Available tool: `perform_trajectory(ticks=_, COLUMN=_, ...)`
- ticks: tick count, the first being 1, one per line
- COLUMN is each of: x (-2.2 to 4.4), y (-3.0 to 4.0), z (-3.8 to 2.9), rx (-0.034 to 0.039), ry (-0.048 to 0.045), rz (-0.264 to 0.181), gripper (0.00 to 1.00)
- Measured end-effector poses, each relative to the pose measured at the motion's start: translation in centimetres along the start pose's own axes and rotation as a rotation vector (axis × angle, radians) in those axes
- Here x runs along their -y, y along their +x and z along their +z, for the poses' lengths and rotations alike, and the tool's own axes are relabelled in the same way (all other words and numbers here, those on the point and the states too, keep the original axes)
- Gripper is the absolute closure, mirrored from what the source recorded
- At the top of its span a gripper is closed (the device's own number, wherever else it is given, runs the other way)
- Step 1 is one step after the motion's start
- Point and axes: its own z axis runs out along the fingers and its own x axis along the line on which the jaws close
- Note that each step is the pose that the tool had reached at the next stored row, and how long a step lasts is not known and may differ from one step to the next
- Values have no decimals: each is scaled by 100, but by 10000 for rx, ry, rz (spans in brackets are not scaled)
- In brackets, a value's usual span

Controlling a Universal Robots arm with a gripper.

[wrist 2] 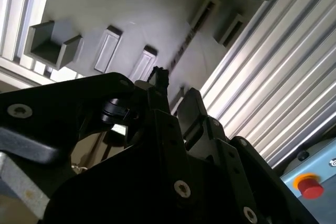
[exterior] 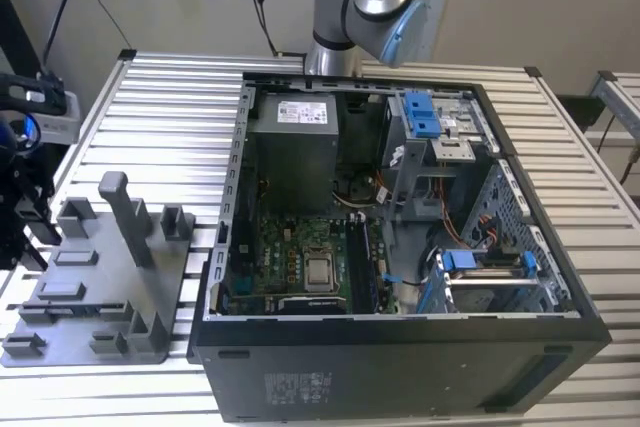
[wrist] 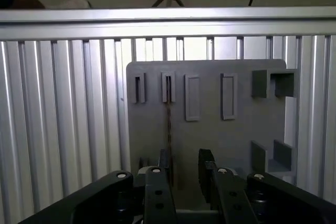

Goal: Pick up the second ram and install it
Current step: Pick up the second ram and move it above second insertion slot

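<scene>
The second ram (wrist: pixel 169 124) shows as a thin dark line standing on edge in a slotted holder of the grey fixture plate (wrist: pixel 236 140). It appears again as a thin dark line, the ram (wrist 2: pixel 181 50), in the second wrist view. My gripper (wrist: pixel 185 167) hovers well above the plate, open, nothing between its fingers. The ram's line runs just beside one fingertip (wrist: pixel 164 162); the other fingertip (wrist: pixel 206 162) stands apart from it. In the second wrist view the gripper (wrist 2: pixel 173 86) sits above the same plate (wrist 2: pixel 131 14). The open computer case (exterior: pixel 400 347) holds the green motherboard (exterior: pixel 290 257).
The fixture plate (exterior: pixel 100 287) lies on the ribbed aluminium table (exterior: pixel 170 107) at the exterior view's left, with a tall post (exterior: pixel 125 212) and block holders. Inside the case sit a grey power supply (exterior: pixel 295 147), cables and blue-clipped drive bays (exterior: pixel 480 267). A red button (wrist 2: pixel 310 184) stands by the table.
</scene>
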Motion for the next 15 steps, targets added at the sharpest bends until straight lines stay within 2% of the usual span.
perform_trajectory(ticks=15, x=2, y=18, z=241, rx=0, ry=-3, rz=-70, gripper=64)
